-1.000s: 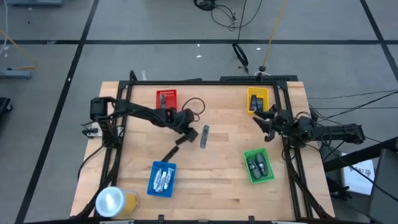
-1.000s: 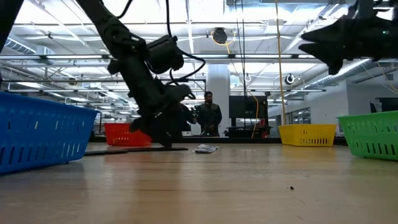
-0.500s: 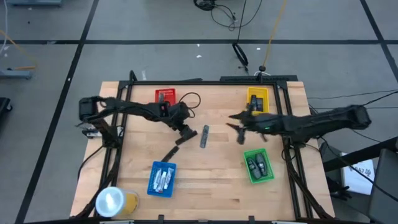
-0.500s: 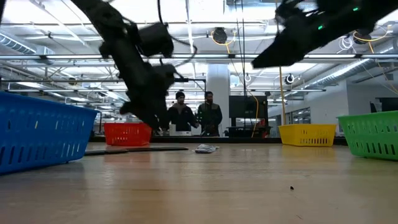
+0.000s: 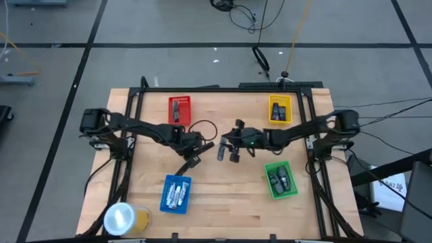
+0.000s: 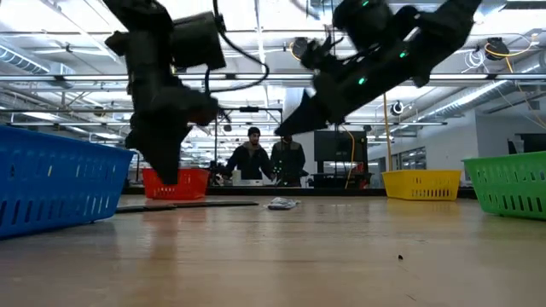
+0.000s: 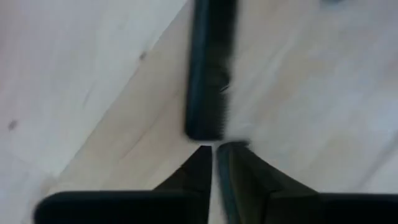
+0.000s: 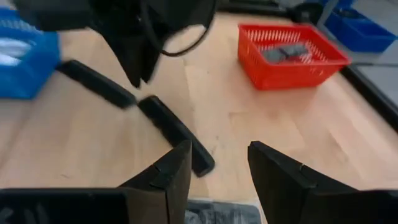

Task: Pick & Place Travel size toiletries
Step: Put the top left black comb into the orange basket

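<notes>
Slim dark-grey sticks [image 5: 183, 165] flat on wood, left hand [image 5: 193, 155] pressed together above, right hand [image 5: 234, 152] spread.

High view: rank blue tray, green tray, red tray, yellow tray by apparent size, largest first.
1. blue tray and green tray: look about alike, no clear order between them.
2. red tray: smaller than those two.
3. yellow tray: close to the red one, perhaps slightly smaller; unsure.

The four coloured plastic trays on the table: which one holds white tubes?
The blue plastic tray, at the near left of the wooden table. The red, yellow and green trays hold only dark pieces.
</notes>
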